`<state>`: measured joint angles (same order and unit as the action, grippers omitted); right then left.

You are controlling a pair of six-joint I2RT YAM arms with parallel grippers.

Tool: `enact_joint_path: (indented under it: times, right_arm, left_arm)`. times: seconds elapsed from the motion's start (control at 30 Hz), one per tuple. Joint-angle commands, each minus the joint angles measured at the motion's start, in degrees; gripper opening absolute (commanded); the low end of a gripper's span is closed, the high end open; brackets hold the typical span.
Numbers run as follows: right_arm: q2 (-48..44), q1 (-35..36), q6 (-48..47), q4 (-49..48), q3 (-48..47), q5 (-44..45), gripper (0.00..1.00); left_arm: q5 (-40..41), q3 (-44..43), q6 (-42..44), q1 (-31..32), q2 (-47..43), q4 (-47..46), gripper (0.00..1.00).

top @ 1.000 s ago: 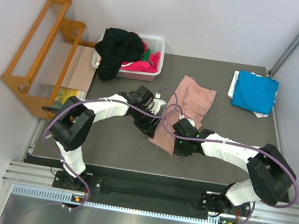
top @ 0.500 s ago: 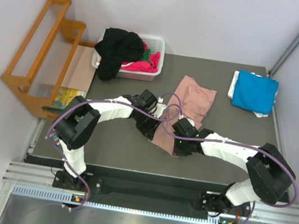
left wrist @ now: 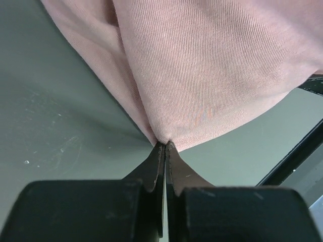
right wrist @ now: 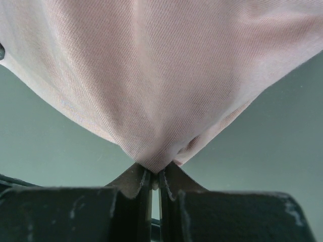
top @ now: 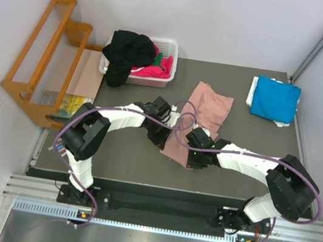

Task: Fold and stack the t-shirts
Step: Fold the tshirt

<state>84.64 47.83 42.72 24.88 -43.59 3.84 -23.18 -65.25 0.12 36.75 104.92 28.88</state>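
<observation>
On the far left a wooden rack [top: 41, 47] stands beside the table [top: 113, 156]. Next comes the white basket [top: 172, 44] at the back of the table. A black shirt [top: 126, 54] hangs over its side and a magenta shirt [top: 157, 71] lies inside.

Near the middle, the left gripper [left wrist: 165, 146] is squeezed tight on the near left edge of the pink shirt [top: 210, 104]. Only a little pinch of cloth sits between its tips. The pink shirt lies in the middle of the table, long and a bit crumpled, running away from the arms. Just to the right, the right gripper [right wrist: 153, 174] is squeezed tight too, holding the near right edge of the same shirt. On the far right a blue shirt [top: 275, 99] lies folded on top of something white.

The pink shirt looks soft, thin and light. It will bend and droop, so I think it will sag in the middle when it goes up. The two near corners look like the best places to hold. The pinches are small, so the cloth might slip out if the arms pull apart too hard
</observation>
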Motion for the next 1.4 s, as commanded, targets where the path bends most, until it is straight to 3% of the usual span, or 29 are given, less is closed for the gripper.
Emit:
enact_joint_path:
  times: [0.0, 0.3, 0.67, 0.97, 1.1, 1.37]
  right_arm:
    - [-0.9, -0.1, 1.2, -1.4, -0.8, -0.1, 0.00]
    - [-9.4, 0.8, 2.2, 2.1, 2.4, -1.5, 0.00]
    - [-21.3, 8.4, 9.6, 7.6, 5.1, -3.7, 0.00]
    - [-27.2, 15.9, 14.1, 17.3, -5.8, 3.4, 0.00]
    - [-27.3, 14.6, 10.5, 21.2, -13.2, 10.1, 0.00]
    - [-25.1, 2.0, 1.5, 19.3, -16.5, 8.6, 0.00]
  left_arm:
    - [-1.3, -2.8, 0.8, -0.1, 0.1, 0.9, 0.00]
    - [-7.1, -4.8, 4.6, 0.0, -5.9, 9.3, 0.00]
    - [-13.6, -5.8, 15.3, 2.4, -13.7, 29.8, 0.00]
    - [-15.1, -12.0, 16.8, 4.5, -17.5, 35.6, 0.00]
    - [-11.6, -17.9, 15.5, 4.4, -16.5, 34.0, 0.00]
    - [-2.1, -32.8, 10.1, 0.8, -7.2, 25.4, 0.00]
